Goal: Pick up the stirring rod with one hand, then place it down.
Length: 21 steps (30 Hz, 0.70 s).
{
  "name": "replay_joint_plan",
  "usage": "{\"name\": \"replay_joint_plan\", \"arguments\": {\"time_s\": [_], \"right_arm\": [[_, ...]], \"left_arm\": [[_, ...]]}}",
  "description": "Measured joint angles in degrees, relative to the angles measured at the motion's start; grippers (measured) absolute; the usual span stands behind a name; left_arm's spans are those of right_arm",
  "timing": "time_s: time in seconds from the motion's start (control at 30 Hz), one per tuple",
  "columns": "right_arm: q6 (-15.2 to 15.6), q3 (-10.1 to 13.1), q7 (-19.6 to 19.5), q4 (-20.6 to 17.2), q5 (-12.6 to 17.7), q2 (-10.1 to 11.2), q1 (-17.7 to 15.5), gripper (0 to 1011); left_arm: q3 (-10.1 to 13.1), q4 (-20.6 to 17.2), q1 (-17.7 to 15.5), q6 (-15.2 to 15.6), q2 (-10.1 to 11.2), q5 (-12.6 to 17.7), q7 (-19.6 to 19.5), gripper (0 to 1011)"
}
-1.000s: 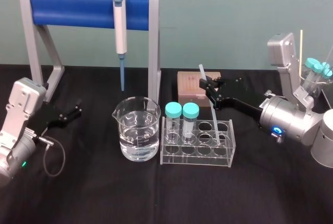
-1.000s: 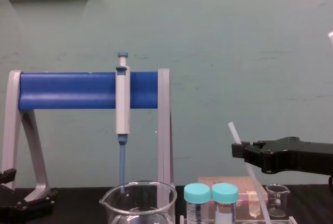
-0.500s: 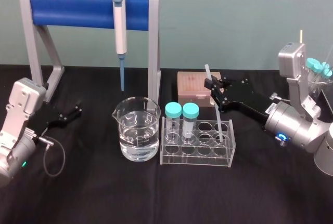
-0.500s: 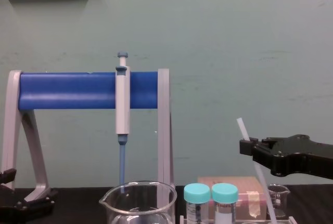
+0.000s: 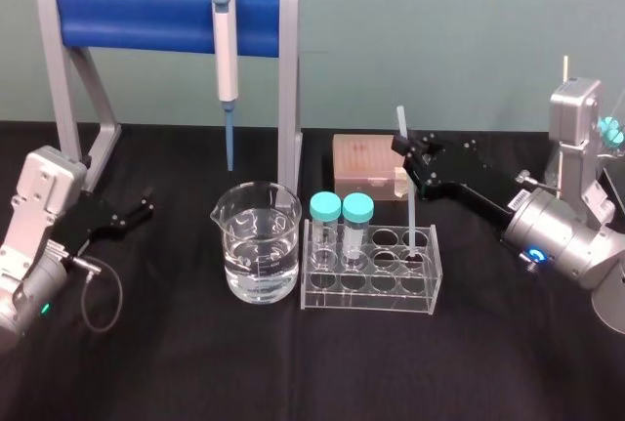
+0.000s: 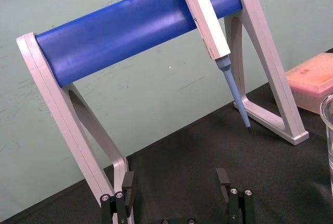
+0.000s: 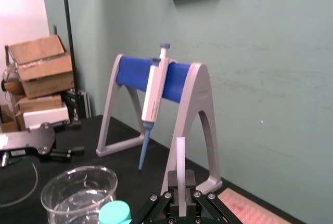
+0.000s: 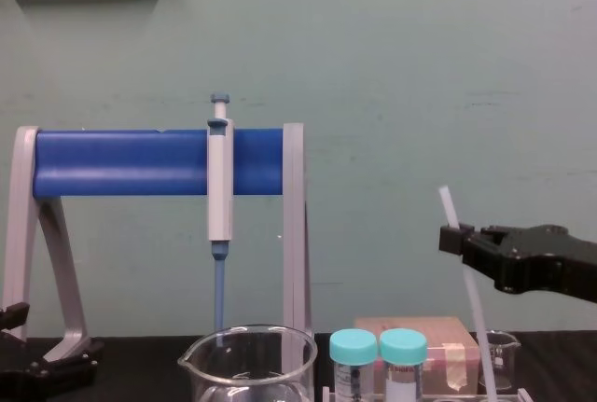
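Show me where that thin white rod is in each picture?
Head view: stirring rod right of centre, upright in the right pincer.
Chest view: stirring rod at right, leaning slightly.
Right wrist view: stirring rod rising from that pincer.
Left wrist view: idle left pincer, facing the landmark.
Shared landmark: blue stand bar.

thin white translucent stirring rod: one
grey-white pipette with blue tip: one
blue-barred grey pipette stand: one
large clear glass beaker holding water: one
small clear glass beaker: one
clear plastic tube rack: one, with eight wells
teal-capped clear tubes: two in the rack
further teal caps: at the worktop's right edge, number unclear
flat pink tip box: one
black robot grippers: two, the left gripper and the right gripper
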Motion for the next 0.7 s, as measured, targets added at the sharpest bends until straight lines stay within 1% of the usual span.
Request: {"name": "replay_joint_plan", "arguments": {"time_s": [0.2, 0.33, 0.4, 0.5, 0.6, 0.63, 0.7], "right_arm": [[-0.61, 0.74, 0.24, -1.65, 0.8, 0.2, -0.37, 70], [-1.15, 1.5, 0.33, -3.68, 1.32, 0.63, -0.59, 70], [-1.53, 2.24, 0.29, -5.36, 1.78, 0.95, -0.75, 70], [-1.66, 3.31, -0.53, -7.78, 2.24, 1.38, -1.04, 70], [-1.43, 4.76, -2.29, -10.61, 2.56, 1.86, -1.47, 70], [-1.43, 4.76, -2.29, -10.61, 2.56, 1.86, -1.47, 70], [-1.08, 5.59, -3.45, -11.95, 2.67, 1.98, -1.81, 70]], "left_arm": [[0.0, 0.0, 0.0, 0.0, 0.0, 0.0, 0.0, 1000], [0.0, 0.0, 0.0, 0.0, 0.0, 0.0, 0.0, 1000], [0.0, 0.0, 0.0, 0.0, 0.0, 0.0, 0.0, 1000], [0.0, 0.0, 0.0, 0.0, 0.0, 0.0, 0.0, 1000], [0.0, 0.0, 0.0, 0.0, 0.0, 0.0, 0.0, 1000], [0.0, 0.0, 0.0, 0.0, 0.0, 0.0, 0.0, 1000], [0.0, 0.0, 0.0, 0.0, 0.0, 0.0, 0.0, 1000]]}}
